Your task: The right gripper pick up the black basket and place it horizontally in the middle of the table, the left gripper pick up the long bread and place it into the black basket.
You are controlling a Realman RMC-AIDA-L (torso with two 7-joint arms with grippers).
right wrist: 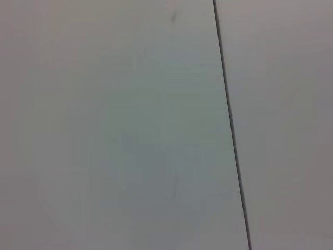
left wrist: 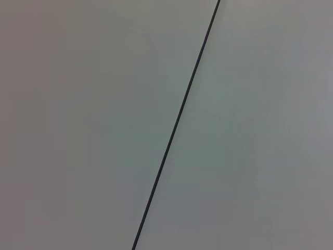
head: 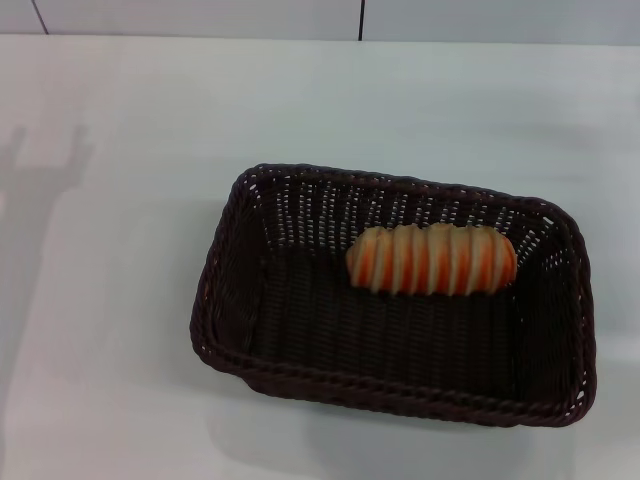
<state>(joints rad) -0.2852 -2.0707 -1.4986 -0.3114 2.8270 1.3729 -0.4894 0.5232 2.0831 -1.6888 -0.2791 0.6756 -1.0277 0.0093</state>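
The dark woven wicker basket [head: 400,385] is seen lengthwise on the white table [head: 110,300]; the orange-and-cream striped long bread [head: 432,260] lies inside, near its far wall. The left gripper is open; the right gripper is not seen, and its state cannot be told.

beyond the far edge of the work surface stands a pale panelled wall [head: 200,15], split by thin dark seams [head: 361,18]. both wrist views show only that kind of plain grey panel [left wrist: 93,125], each crossed by one dark seam [right wrist: 229,120].
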